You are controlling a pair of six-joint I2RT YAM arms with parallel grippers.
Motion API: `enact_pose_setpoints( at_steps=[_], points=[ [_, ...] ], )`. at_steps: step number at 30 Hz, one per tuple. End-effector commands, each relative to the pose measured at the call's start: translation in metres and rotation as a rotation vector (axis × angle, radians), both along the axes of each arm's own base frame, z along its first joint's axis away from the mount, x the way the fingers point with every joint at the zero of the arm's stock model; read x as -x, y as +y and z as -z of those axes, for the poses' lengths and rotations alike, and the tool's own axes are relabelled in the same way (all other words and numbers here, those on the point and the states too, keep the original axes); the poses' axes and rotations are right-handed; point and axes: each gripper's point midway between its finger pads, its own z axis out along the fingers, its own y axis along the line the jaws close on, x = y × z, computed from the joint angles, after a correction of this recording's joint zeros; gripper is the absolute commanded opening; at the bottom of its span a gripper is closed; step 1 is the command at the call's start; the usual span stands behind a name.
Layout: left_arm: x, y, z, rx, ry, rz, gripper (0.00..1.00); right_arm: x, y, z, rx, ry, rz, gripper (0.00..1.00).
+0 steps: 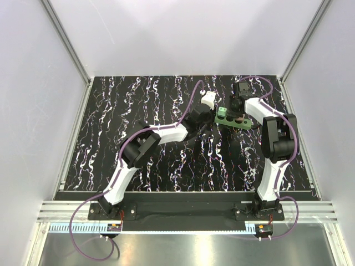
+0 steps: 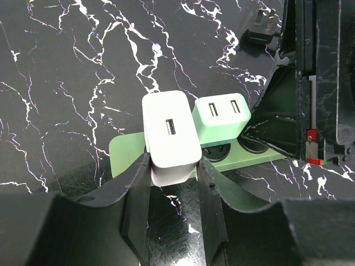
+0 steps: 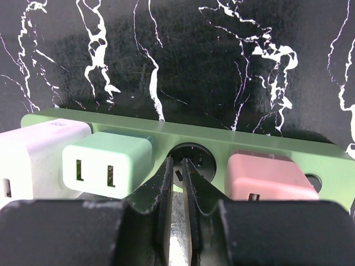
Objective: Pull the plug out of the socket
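Note:
The green power strip [image 1: 242, 122] lies at the back right of the table, with a white plug [image 1: 208, 100], a green plug [image 1: 223, 112] and a pink plug [image 3: 266, 174] on it. My left gripper [image 2: 173, 166] is shut on the white plug [image 2: 169, 136] at the strip's [image 2: 125, 152] left end. I cannot tell whether its pins are still in the hole. My right gripper [image 3: 176, 166] is shut and empty, its tips pressed on the strip's [image 3: 183, 136] open black socket hole [image 3: 194, 158], between the green plug [image 3: 105, 163] and the pink one.
The strip's black cord ends in a black plug [image 1: 242, 88] lying loose behind the strip; it also shows in the left wrist view [image 2: 260, 30]. My right arm [image 2: 310, 83] stands close on the right of the left gripper. Grey walls enclose the marbled table.

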Motion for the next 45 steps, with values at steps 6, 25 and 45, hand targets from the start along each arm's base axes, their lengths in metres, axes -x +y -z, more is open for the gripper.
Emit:
enact_pose_setpoints(
  at_steps=[6, 25, 45],
  points=[
    [-0.007, -0.014, -0.098, 0.194, -0.164, 0.005, 0.00, 0.008, -0.008, 0.012, 0.063, 0.047, 0.012, 0.18],
    [-0.007, -0.010, -0.099, 0.187, -0.175, 0.003, 0.00, 0.008, -0.019, 0.016, 0.129, 0.062, 0.016, 0.18],
    [-0.003, -0.027, -0.144, 0.289, -0.291, 0.074, 0.00, 0.045, -0.004, 0.061, 0.123, 0.216, -0.007, 0.15]
  ],
)
